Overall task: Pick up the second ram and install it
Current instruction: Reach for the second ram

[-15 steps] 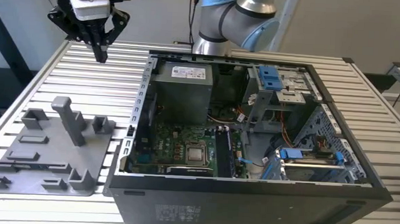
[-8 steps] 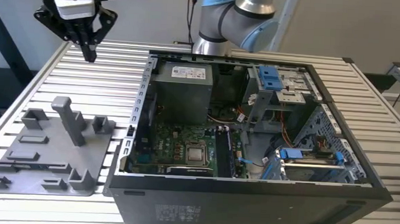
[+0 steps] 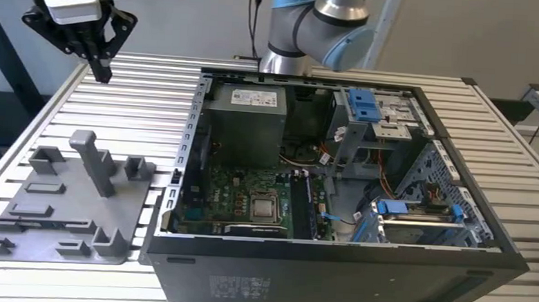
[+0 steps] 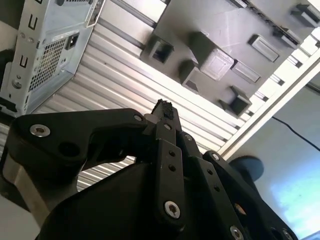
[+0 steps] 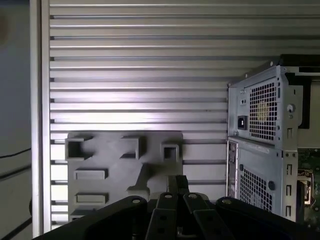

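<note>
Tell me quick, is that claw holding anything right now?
Claw: closed, nothing visible between its fingers, hovering over the slatted table near the grey holder tray.

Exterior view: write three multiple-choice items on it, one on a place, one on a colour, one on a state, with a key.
1. Where is the gripper?
A. Inside the computer case
B. Above the slatted table, to the exterior view's left of the case
C. Resting on the holder tray

2. What colour is the holder tray?
A. Blue
B. Green
C. Grey

3. How is the case?
A. Open, motherboard exposed
B. Closed by a panel
C. Wrapped up

Key: 1 B, bare slats lie under it; 2 C, it is grey all over; 3 A, the green board shows inside.
</note>
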Motion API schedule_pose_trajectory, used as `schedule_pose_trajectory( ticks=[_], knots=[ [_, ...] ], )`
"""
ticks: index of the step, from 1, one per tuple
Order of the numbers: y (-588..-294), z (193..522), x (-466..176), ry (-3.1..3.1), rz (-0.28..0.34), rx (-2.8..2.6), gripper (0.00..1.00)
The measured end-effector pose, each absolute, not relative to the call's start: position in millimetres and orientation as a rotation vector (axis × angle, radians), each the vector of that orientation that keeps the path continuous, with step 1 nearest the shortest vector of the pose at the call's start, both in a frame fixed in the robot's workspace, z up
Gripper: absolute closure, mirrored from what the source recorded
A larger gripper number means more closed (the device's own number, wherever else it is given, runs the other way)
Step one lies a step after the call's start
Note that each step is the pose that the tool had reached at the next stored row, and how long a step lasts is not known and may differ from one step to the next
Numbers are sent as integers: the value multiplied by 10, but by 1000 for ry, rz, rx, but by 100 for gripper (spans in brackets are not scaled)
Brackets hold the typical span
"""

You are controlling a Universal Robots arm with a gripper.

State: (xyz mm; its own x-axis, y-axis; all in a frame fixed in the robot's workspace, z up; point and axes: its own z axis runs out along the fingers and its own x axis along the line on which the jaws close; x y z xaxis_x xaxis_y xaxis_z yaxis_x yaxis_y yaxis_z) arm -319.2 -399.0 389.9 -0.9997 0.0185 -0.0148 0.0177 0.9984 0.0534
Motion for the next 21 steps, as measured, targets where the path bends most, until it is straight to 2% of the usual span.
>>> schedule_pose_trajectory(
  ticks=[21],
  knots=[
    [-3990,3868,-3866,3129,84,8,89]
  ],
)
